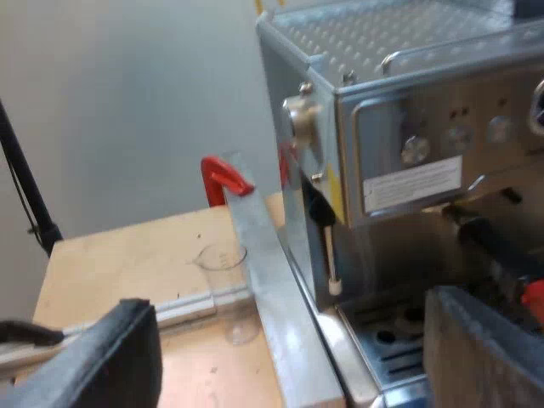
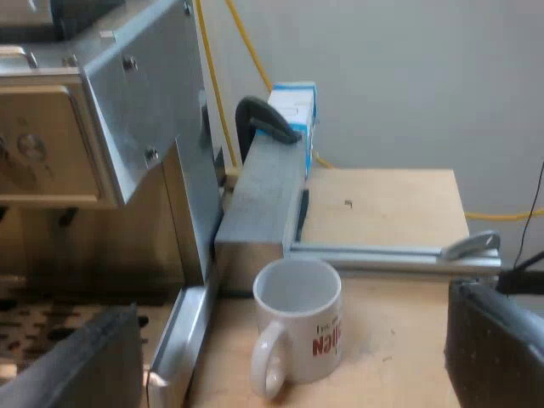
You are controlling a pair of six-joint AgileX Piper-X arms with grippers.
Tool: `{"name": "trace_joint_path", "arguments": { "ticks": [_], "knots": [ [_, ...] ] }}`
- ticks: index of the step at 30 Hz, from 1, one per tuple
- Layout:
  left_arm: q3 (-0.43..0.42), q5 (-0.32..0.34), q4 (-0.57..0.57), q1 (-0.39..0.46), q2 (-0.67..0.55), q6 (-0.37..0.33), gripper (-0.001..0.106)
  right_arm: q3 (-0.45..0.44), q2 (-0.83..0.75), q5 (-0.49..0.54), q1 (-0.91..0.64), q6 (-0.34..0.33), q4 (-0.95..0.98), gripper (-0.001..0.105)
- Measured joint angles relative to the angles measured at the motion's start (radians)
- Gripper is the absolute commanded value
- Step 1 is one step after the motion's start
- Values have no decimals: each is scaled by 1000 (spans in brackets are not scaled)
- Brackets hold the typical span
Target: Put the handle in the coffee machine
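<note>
Although you cannot see the metal basket itself, the holder's dark handle (image 1: pixel 489 246) juts out from under the espresso machine (image 1: pixel 408 110) at its front, sloping down toward the left gripper (image 1: pixel 289 340) and ending in its red end (image 1: pixel 533 299). From that I judge the main step done or nearly so: the holder looks seated in the machine, not loose on the table (image 1: pixel 119 263). What you cannot confirm from these views is whether it is turned fully home, so treat the lock as unchecked. If anything is left, it is that last twist and then taking the arm clear.

Your left gripper stands wide open and holds nothing. One of its fingers (image 1: pixel 476 348) rises just beside the red end, over the drip tray (image 1: pixel 395 342). You cannot tell whether it touches the handle, since the finger hides the place where they would meet. Its other finger is well apart from the handle, on the side of the measuring glass (image 1: pixel 224 268), which stands farther off on the table near the machine's side wall and looks empty.

Your right gripper (image 2: pixel 293 340) is likewise wide open and empty. It hangs at the machine's other side, near a white mug (image 2: pixel 302 327) that stands upright on the table. Neither finger touches the mug, and its handle is turned toward the gripper.
</note>
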Motion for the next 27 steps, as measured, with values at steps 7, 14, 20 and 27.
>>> {"name": "trace_joint_path", "arguments": {
  "ticks": [7,14,20,27],
  "knots": [
    [99,-6,-26,0,2,-7,66,88,2,0,0,0,0,74],
    [224,-6,-53,0,2,-7,66,182,2,-4,-2,0,-12,74],
    [291,-6,-54,0,2,-7,66,251,2,-4,-2,0,-14,74],
    [313,-6,-56,0,4,-7,66,311,4,-10,-2,6,-22,74]
  ]
}}
